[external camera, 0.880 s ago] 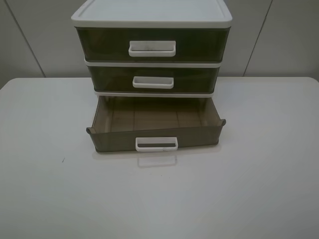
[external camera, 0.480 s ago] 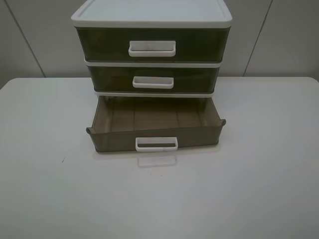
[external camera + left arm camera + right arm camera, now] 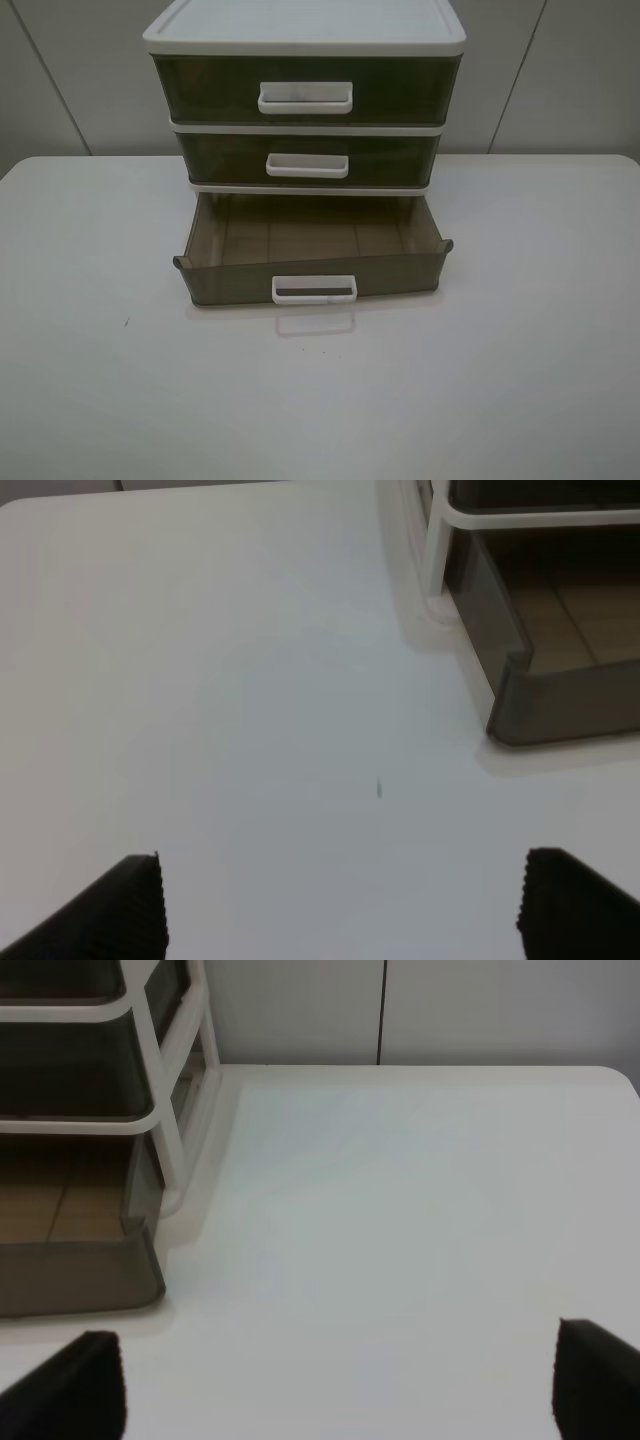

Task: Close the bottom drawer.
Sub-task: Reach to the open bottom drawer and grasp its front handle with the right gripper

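Note:
The bottom drawer (image 3: 312,262), shallow smoky-brown plastic with a small white loop handle (image 3: 314,289), stands pulled out toward me and is empty. Its left front corner shows in the left wrist view (image 3: 560,700), its right front corner in the right wrist view (image 3: 80,1270). Neither gripper shows in the exterior high view. My left gripper (image 3: 345,910) is open over bare table, left of the drawer. My right gripper (image 3: 340,1390) is open over bare table, right of the drawer. Both are apart from the drawer.
The three-drawer unit (image 3: 305,40) with a white frame stands at the back middle of the white table (image 3: 520,380); its top drawer (image 3: 305,90) and middle drawer (image 3: 308,160) are shut. A grey panelled wall is behind. A small dark speck (image 3: 126,322) marks the table.

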Tool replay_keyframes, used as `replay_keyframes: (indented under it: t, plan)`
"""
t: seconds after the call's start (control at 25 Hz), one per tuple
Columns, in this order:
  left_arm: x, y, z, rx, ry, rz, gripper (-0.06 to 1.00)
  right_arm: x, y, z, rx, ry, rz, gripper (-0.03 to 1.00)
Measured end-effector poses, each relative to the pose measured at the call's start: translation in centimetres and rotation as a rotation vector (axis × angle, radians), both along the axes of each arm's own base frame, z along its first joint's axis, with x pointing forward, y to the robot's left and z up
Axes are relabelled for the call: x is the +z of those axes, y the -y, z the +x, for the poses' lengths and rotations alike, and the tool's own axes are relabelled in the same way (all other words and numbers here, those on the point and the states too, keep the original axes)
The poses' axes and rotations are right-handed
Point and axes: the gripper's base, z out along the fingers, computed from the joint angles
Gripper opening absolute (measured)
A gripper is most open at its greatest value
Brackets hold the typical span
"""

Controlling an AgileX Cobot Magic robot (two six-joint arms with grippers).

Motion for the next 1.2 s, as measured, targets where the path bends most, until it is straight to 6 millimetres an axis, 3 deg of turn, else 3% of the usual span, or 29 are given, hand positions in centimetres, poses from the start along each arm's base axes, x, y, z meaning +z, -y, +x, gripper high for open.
replay_keyframes:
  t: [0.12,0.24,0.36,0.56,0.72,1.0,1.2]
  plan:
    - [0.0,0.0,0.0,0.000,0.000,0.000,0.72,0.0,0.0,0.3,0.000,-0.017,0.001,0.74]
    - [0.0,0.0,0.0,0.000,0.000,0.000,0.72,0.2,-0.1,2.1,0.019,-0.113,0.040,0.74]
    - [0.0,0.0,0.0,0.000,0.000,0.000,0.72,1.5,-0.6,5.1,0.056,-0.177,0.135,0.74]
    - [0.0,0.0,0.0,0.000,0.000,0.000,0.72,4.9,-0.6,10.6,0.048,-0.047,0.233,0.74]
    - [0.0,0.0,0.0,0.000,0.000,0.000,0.72,5.4,-1.1,13.6,0.076,0.031,0.302,0.74]
    - [0.0,0.0,0.0,0.000,0.000,0.000,0.72,5.3,-7.2,16.5,0.431,0.116,0.232,0.74]
    - [0.0,0.0,0.0,0.000,0.000,0.000,0.72,3.6,-11.8,18.3,0.587,0.113,0.215,0.74]
